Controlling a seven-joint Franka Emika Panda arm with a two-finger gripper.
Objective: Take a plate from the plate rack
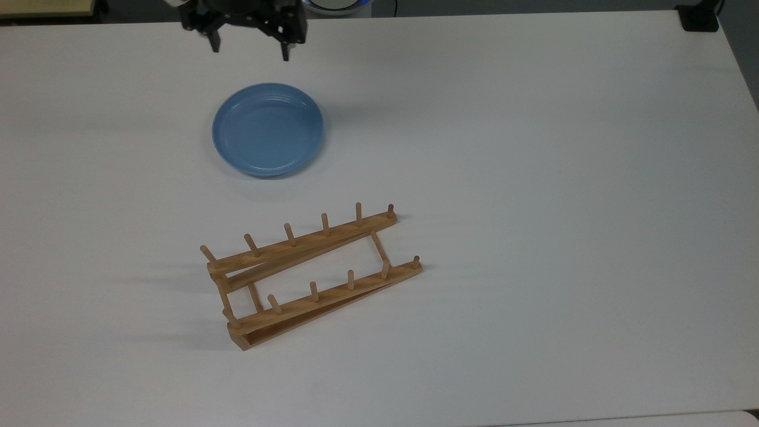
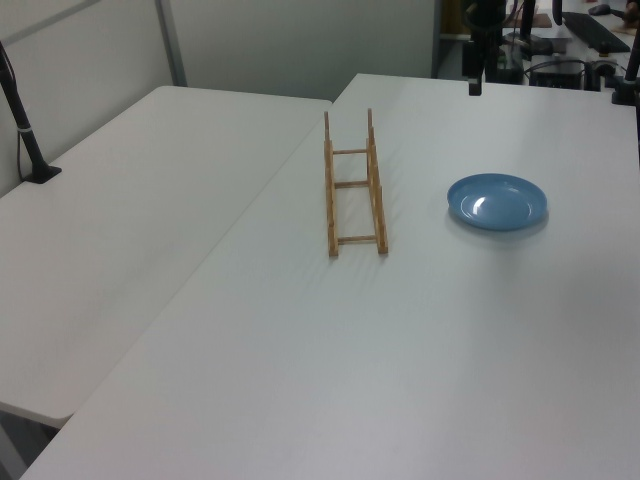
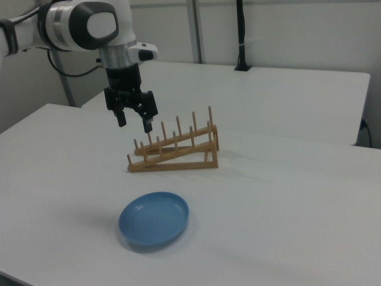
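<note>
So, white table [image 1: 533, 178] first: it carries both task items, well apart from each other. A second table [image 2: 130, 200] sits alongside it at the left view's left, with a black post [image 2: 22, 115] on it.

Franka arm [image 3: 77, 24]: white, seen in the right view's upper left, wrist pointing straight down. It hangs high above the table, off the plate, which reads as a retreat pose rather than an approach.

Plate rack [image 1: 308, 276]: light-brown wood, two long rails with short upright pegs, joined by crossbars. It lies near the middle of the table, skewed in the top view. No plate stands between its pegs.

Plate [image 1: 268, 129]: light blue, round, raised rim, faint rings inside. It lies flat on the table, right side up, above the rack in the top view and in front of it in the right view. Flat on the surface means it needs no support, so it looks set down and let go.

Gripper [image 3: 133, 119]: black two-finger, at the top edge of the top view [image 1: 249, 41], beyond the plate's far side. The fingers [image 3: 121, 116] are spread wide with clear air between them and hold nothing.

Judgement: plate is out of the rack and resting on the table, hand empty and clear, so the pick looks finished and nothing obvious is left but parking the arm.
</note>
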